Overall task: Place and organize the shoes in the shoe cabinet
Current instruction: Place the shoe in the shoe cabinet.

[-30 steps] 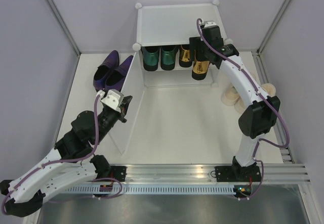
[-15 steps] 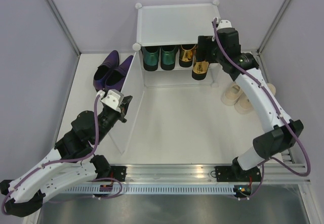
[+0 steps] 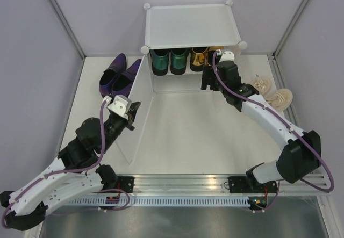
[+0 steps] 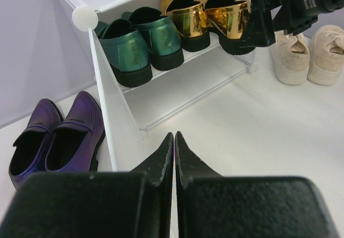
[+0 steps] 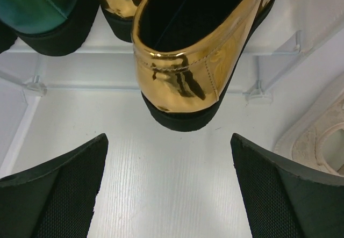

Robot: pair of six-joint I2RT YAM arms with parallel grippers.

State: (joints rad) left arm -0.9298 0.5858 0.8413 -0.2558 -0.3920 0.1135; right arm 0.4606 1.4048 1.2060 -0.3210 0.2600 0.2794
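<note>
The shoes are split up. The green loafers (image 4: 129, 47) and the gold loafers (image 4: 207, 20) line the raised shelf of the shoe cabinet (image 3: 191, 26). All four stand side by side, heels out toward the arms and toes tucked in, long axes running front to back. The purple shoes (image 3: 119, 76) sit on the desk (image 3: 188, 130) left of the cabinet, behind the open door panel (image 4: 113, 114), toes toward the far wall and leaning slightly right. The beige sneakers (image 3: 271, 91) lie on the desk to the cabinet's right, set on a diagonal.

The right tool (image 5: 167, 141) is spread wide and grips nothing, with the rightmost gold loafer's heel straight ahead of the gap. From above, the arm hides most of that shoe. The right wrist view shows its glossy heel and black sole at the shelf's front edge. The left wrist view takes in both pairs on the shelf at once.

The left tool (image 4: 173, 138) is pinched tight with nothing between its tips, just beside the door panel. Whether it touches the panel cannot be told.
</note>
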